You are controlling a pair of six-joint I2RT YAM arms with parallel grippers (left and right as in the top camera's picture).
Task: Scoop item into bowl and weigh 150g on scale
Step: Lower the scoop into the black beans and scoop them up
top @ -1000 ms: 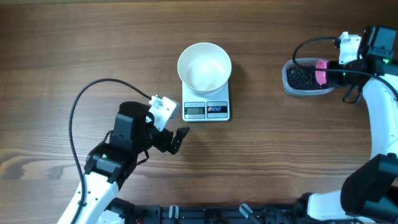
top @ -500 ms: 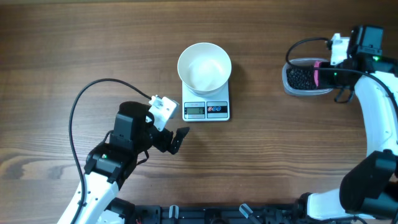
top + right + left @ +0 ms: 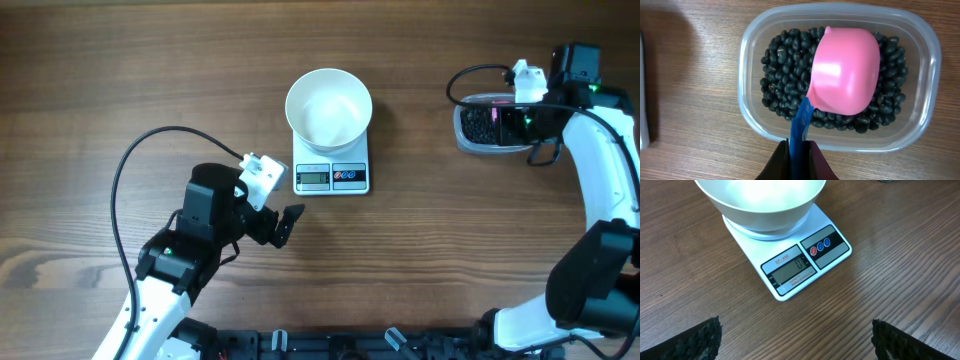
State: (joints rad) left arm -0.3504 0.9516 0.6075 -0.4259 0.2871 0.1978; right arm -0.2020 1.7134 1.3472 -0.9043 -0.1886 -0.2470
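The white bowl (image 3: 329,108) stands on the white scale (image 3: 332,178) at the table's middle, and the inside of it that shows is bare. In the left wrist view the bowl (image 3: 760,205) and scale (image 3: 805,260) lie ahead of my left gripper (image 3: 797,340), which is open above bare wood. My right gripper (image 3: 799,152) is shut on the blue handle of a pink scoop (image 3: 845,70). The scoop's rounded back faces the camera as it rests on the black item pieces (image 3: 782,55) inside a clear tub (image 3: 747,105).
The clear tub (image 3: 470,135) sits at the table's right, apart from the scale. My left arm's black cable (image 3: 130,160) loops over the wood at the left. My right arm (image 3: 600,170) runs down the right edge.
My right gripper has swung left over the tub and turned the scoop, so the pink cup is mostly hidden beneath the wrist from overhead. The left arm has not moved.
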